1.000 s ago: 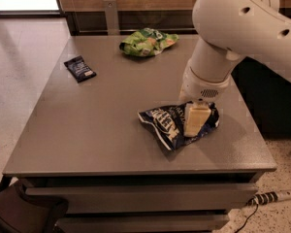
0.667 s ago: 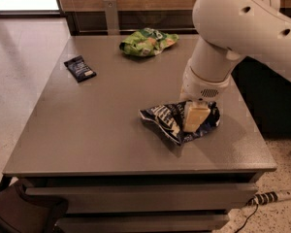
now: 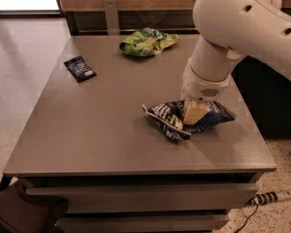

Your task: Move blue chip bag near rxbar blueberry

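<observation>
My gripper [image 3: 194, 113] down near the counter's [image 3: 102, 130] right edge, toward the front, clamped on the crumpled blue chip bag [image 3: 167, 118], bag resting on the counter, rxbar blueberry [image 3: 79, 68] well apart by the far left edge, green chip bag [image 3: 146, 41] at the back edge

The blue chip bag [image 3: 167, 121] is dark navy with white lettering and a lighter blue panel. The cream gripper [image 3: 194, 111], below a white arm [image 3: 233, 28], sits down on it. The rxbar blueberry [image 3: 79, 68] is dark navy with a small white label; the green chip bag [image 3: 146, 41] is bright green; the table [image 3: 87, 130] is plain grey
</observation>
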You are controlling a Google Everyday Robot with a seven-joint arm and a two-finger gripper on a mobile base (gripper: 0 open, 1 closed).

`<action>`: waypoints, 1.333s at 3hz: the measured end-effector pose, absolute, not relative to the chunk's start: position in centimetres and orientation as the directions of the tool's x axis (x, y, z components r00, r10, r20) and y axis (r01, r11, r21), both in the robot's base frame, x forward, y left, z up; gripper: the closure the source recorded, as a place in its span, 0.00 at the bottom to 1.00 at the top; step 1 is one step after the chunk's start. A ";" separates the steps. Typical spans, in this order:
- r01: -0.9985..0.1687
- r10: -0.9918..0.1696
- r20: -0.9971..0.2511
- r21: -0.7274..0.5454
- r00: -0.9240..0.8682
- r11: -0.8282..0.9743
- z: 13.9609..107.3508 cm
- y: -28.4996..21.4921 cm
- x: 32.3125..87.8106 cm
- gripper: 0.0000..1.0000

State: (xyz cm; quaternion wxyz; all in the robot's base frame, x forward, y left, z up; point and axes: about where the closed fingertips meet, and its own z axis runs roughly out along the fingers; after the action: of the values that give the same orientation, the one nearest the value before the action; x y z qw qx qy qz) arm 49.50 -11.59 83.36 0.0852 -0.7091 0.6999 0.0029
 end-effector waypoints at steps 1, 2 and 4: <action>-0.993 -0.992 -0.123 -0.117 0.020 -0.006 83.4 -11.6 49.5 1.00; -0.990 -0.990 -0.135 -0.139 0.048 -0.029 85.9 -10.3 49.6 1.00; -0.951 -0.951 -0.240 -0.282 0.197 -0.126 93.3 -3.6 50.6 1.00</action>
State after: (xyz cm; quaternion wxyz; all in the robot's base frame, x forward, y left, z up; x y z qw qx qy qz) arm 50.59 -3.61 93.30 0.1886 -0.7504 0.6335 0.0007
